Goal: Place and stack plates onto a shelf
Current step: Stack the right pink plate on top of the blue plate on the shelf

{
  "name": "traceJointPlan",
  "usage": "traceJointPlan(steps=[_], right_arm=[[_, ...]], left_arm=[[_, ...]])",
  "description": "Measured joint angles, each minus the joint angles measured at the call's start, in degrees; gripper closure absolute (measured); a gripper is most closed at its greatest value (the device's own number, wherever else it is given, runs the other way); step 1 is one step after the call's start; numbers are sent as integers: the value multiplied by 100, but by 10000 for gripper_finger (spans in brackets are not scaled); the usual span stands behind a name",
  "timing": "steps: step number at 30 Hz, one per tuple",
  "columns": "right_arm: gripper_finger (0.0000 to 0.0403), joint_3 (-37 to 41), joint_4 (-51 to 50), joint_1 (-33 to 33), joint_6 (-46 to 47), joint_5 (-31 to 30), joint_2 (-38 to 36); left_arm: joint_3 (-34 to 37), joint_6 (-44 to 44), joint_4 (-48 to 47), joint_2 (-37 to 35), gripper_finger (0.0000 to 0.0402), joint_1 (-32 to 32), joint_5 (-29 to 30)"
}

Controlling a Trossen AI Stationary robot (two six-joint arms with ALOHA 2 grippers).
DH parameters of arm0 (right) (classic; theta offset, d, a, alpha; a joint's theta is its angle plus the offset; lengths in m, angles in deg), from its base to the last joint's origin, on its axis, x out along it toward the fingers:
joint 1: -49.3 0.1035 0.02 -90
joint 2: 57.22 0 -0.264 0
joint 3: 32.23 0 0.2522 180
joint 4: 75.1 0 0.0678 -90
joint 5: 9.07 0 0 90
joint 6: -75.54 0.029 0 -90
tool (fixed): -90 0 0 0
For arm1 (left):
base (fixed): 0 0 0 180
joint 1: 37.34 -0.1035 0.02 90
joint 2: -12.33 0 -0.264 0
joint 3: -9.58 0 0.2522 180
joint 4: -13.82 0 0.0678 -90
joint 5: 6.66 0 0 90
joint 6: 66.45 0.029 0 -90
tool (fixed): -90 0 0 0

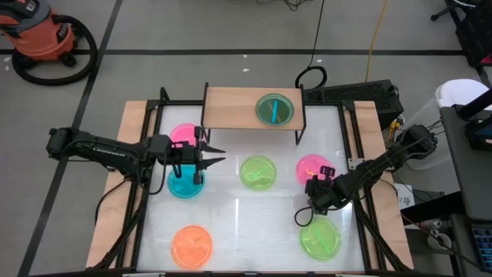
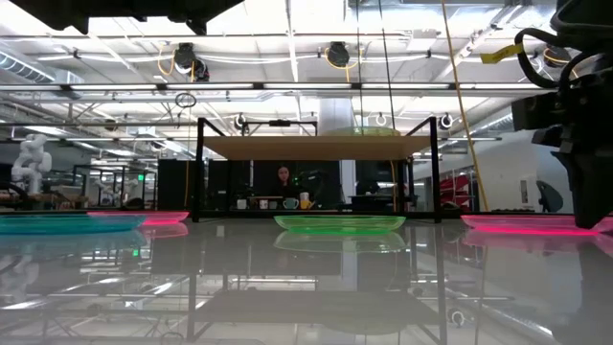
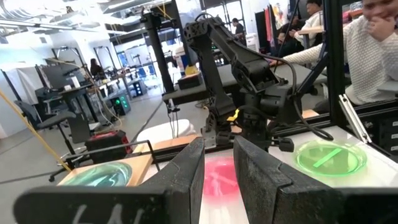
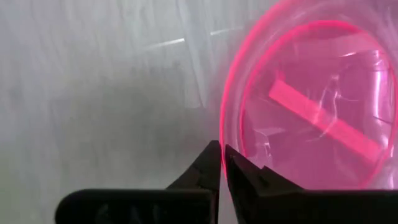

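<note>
The shelf (image 1: 231, 108) stands at the table's far side and carries a greenish plate (image 1: 274, 109) with blue showing through it. On the table lie two pink plates (image 1: 183, 133), a blue one (image 1: 184, 185), an orange one (image 1: 191, 245), a green one in the middle (image 1: 257, 171) and another green one (image 1: 320, 237). My left gripper (image 1: 217, 155) is open and hovers past the blue plate, pointing toward the table's right. My right gripper (image 1: 317, 185) is shut at the near edge of the right-hand pink plate (image 1: 310, 165). My right gripper pinches the pink plate's rim (image 4: 222, 146) at the plate's near edge, one finger (image 4: 239, 171) inside the rim and the other outside. It comes from the far right side, slanting down. The plate (image 2: 532, 223) looks level at table height.
Wooden side planks (image 1: 115, 192) and black rails (image 1: 361, 154) border the table. The shelf's black legs (image 2: 199, 172) stand at the far side. There is bare table between the orange plate and the near green one. People sit beyond the table (image 3: 367, 56).
</note>
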Motion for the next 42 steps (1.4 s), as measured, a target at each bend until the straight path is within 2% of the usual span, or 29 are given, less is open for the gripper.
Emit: traceJointPlan(steps=[9,16,25,30,38,42], right_arm=[[402,-29,-63,57,-117,39,-140],[403,-624,-80,286,-522,0,-393],[403,-1580,168,326,-1832,-478,-619],[403,-1936,226,108,-2570,-772,-617],[403,-2443,753,-336,-4007,-810,-617],[403,-2627,827,-736,-4712,-1415,-617]], left_arm=[[0,-14,-5,0,309,0,0],[0,-14,-7,0,309,0,-2],[0,384,-16,0,309,0,76],[0,421,-38,-2,309,0,78],[0,145,-150,-2,309,-4,98],[0,159,-147,-2,309,-14,98]])
